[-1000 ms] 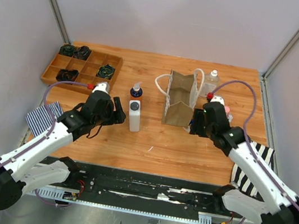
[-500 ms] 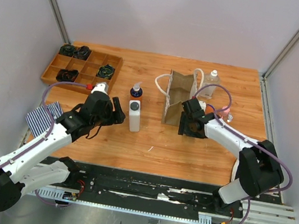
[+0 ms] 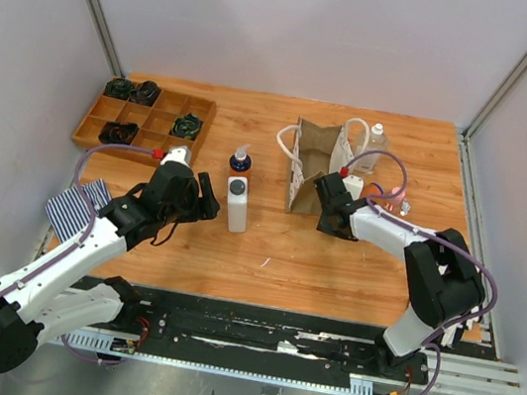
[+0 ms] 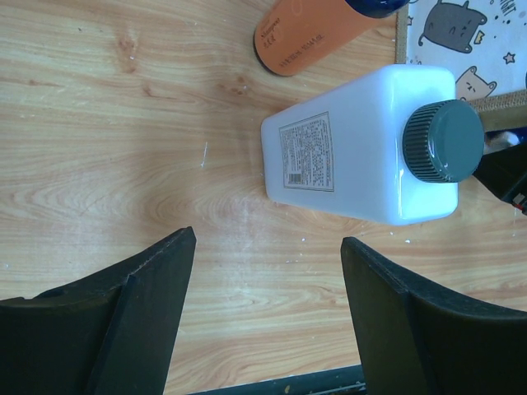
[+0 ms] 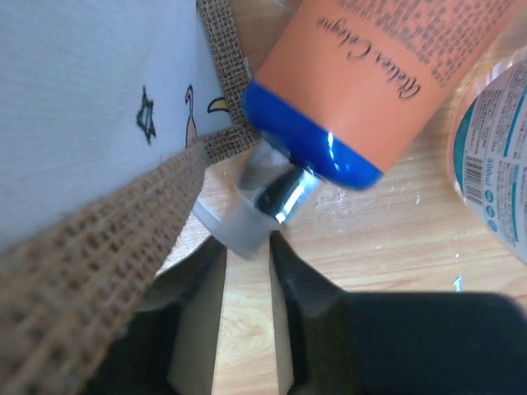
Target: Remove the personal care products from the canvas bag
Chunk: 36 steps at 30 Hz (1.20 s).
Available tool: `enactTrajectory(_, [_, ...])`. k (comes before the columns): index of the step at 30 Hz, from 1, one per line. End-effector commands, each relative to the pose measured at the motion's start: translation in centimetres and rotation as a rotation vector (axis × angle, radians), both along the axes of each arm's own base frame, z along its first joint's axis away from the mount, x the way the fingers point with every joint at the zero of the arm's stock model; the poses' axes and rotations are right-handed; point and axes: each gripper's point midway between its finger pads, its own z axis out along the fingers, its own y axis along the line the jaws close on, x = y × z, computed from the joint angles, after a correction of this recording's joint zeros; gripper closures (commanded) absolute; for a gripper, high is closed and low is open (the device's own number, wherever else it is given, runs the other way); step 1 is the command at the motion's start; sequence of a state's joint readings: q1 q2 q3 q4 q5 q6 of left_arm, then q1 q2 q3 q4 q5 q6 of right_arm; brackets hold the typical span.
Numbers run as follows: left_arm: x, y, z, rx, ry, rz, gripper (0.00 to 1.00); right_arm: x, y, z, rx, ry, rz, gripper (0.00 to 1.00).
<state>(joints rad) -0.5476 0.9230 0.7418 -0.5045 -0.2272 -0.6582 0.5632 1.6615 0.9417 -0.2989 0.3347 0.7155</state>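
The canvas bag (image 3: 311, 165) stands upright at mid-table; its cat-print side shows in the right wrist view (image 5: 82, 99). My right gripper (image 3: 326, 210) is at the bag's right front corner. In its wrist view it (image 5: 247, 240) is closing on the clear cap of a tilted blue-and-orange bottle (image 5: 362, 74) beside the bag. My left gripper (image 3: 211, 192) is open and empty (image 4: 268, 239), just left of the white bottle (image 3: 238, 204), which stands with the other blue-and-orange bottle (image 3: 239, 162). The clear white-capped bottle (image 3: 373, 145) and the pink-capped bottle (image 3: 396, 196) stand right of the bag.
A wooden tray (image 3: 146, 119) with black coiled items is at the back left. A striped cloth (image 3: 76, 208) lies at the left front edge. The enclosure walls rise close on both sides.
My right gripper has moved left, up against the bag's right front corner, and the arm has folded in. The bag has twisted slightly. The left arm has not moved.
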Motion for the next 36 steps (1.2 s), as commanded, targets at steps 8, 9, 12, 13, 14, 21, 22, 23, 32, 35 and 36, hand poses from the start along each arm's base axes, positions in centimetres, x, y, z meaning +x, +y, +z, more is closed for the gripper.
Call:
enactTrajectory(8, [0.0,-0.1,0.2,0.005,-0.013,-0.009,0.24,-0.9,-0.8,1.3,-0.06,-0.024,0.014,0.98])
enactTrajectory(9, [0.0,-0.1,0.1,0.005,-0.013,-0.009,0.24,-1.1,-0.9,1.7,-0.062,-0.029,0.021,0.98])
enactTrajectory(12, [0.1,-0.3,0.0,-0.003,-0.012,-0.014,0.23,-1.3,-1.2,2.6,-0.057,-0.052,0.028,0.97])
enactTrajectory(13, [0.1,-0.4,-0.1,-0.006,-0.01,-0.015,0.23,-1.3,-1.3,2.8,-0.06,-0.054,0.028,0.92])
enactTrajectory(14, [0.1,-0.5,-0.2,-0.008,-0.006,-0.017,0.24,-1.2,-1.2,2.8,-0.062,-0.054,0.027,0.81])
enactTrajectory(21, [0.0,-0.2,0.0,0.001,-0.008,-0.012,0.24,-0.2,-0.4,2.1,0.009,-0.05,-0.033,0.47])
enactTrajectory(22, [0.0,-0.1,0.1,0.004,-0.011,-0.008,0.23,-0.1,-0.4,1.9,0.021,-0.054,-0.055,0.47])
enactTrajectory(23, [0.0,0.0,0.2,0.008,-0.014,-0.007,0.23,0.1,-0.4,1.9,0.036,-0.065,-0.076,0.48])
enactTrajectory(32, [0.0,0.3,0.6,0.023,-0.024,-0.008,0.23,1.9,-0.8,2.8,0.14,-0.143,-0.207,0.51])
enactTrajectory(35, [0.0,0.2,0.4,0.022,-0.018,-0.012,0.23,2.1,-1.5,2.5,0.151,-0.14,-0.254,0.51])
enactTrajectory(36, [0.0,0.1,0.4,0.02,-0.018,-0.014,0.23,2.1,-1.7,2.3,0.16,-0.138,-0.268,0.51])
